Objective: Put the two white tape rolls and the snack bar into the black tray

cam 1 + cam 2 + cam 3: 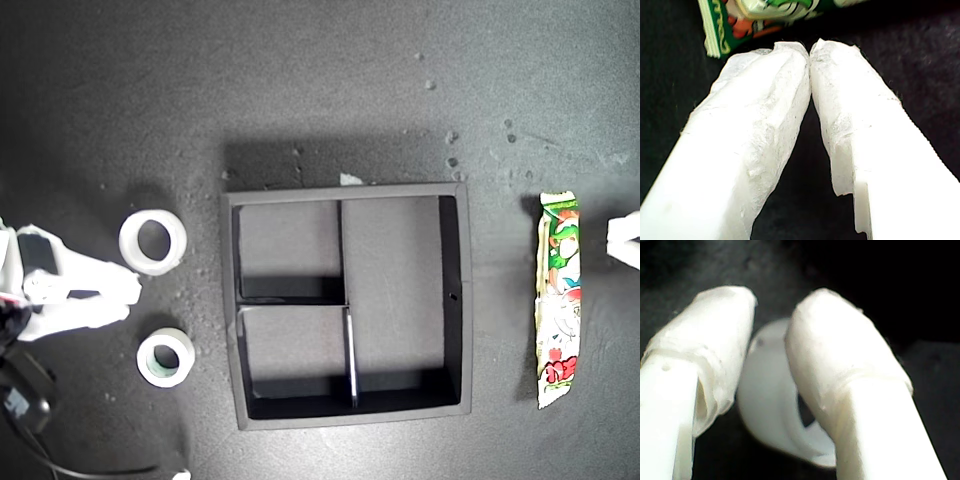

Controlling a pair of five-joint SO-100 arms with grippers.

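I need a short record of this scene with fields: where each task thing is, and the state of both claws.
tray: black tray, all three sections empty
wide roll: white tape roll, on the table at the exterior view's left of the tray
small roll: green-core tape roll, same side
snack bar: snack bar, exterior view's right of the tray
first claw: my first gripper, shut, beside the snack bar
second claw: my second gripper, open, near the white roll

Black tray [455, 300] (matte), white rolls [153, 241]

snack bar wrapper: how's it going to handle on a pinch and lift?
The snack bar is long and narrow, so pinched at one end it will probably droop or swing. Its glossy printed film looks slippery, and the crimped ends may crumple. It lies flat, so it is unlikely to roll.
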